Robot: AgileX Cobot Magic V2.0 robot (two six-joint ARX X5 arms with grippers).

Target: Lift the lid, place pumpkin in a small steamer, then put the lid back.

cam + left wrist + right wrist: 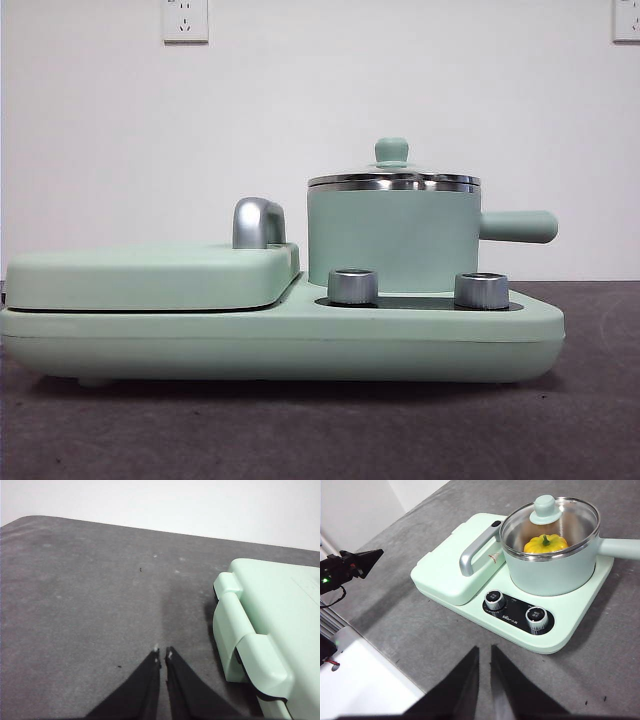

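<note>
The small steamer (pixel 392 238) (pixel 555 565) stands on the right half of the mint-green cooker, its stubby handle (pixel 520 226) pointing right. The lid (pixel 392 172) (pixel 547 511) with its mint knob sits flat on the pot's steel rim. Through the glass, the right wrist view shows the yellow pumpkin (pixel 546 544) inside the pot. My right gripper (pixel 485 652) hangs shut over the table in front of the cooker, holding nothing. My left gripper (pixel 163 654) is shut and empty over bare table beside the cooker's left end. Neither gripper appears in the front view.
The cooker base (pixel 300 340) (pixel 570 615) carries a wide flat griddle cover (pixel 150 275) (pixel 280 610) with a chrome handle (pixel 258 222) (pixel 475 550) on its left half. Two steel knobs (pixel 352 286) (pixel 481 290) stand at the front. The other arm's black tip (pixel 355 562) shows at far left.
</note>
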